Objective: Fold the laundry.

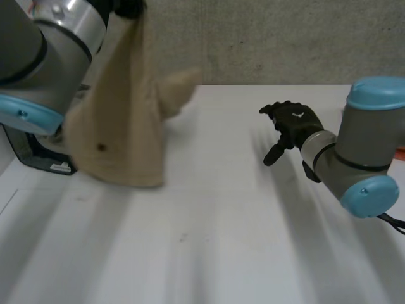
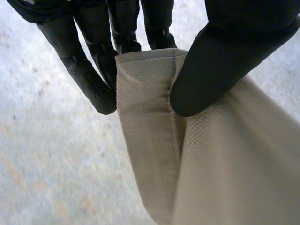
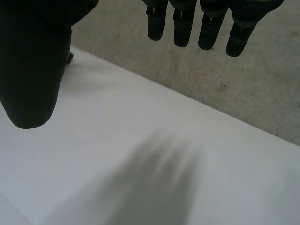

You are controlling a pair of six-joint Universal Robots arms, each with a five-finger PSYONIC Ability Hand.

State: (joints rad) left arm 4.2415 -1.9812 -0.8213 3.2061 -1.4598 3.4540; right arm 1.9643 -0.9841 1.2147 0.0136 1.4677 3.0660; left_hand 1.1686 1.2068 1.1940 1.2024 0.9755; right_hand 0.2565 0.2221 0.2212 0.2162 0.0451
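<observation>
Left hand (image 2: 225, 51): thumb and fingers pinch hem of beige cloth (image 1: 120, 126), which hangs at 10 o'clock over table (image 1: 240, 221). Right hand (image 1: 292, 126) at 2 o'clock: fingers relaxed, empty, well apart from cloth. Risk: single pinch slips, cloth drops bunched.

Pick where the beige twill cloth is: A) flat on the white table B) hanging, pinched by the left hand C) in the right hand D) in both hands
B: the left hand pinches the beige twill cloth by its hem; the right hand is open, apart from it.
</observation>
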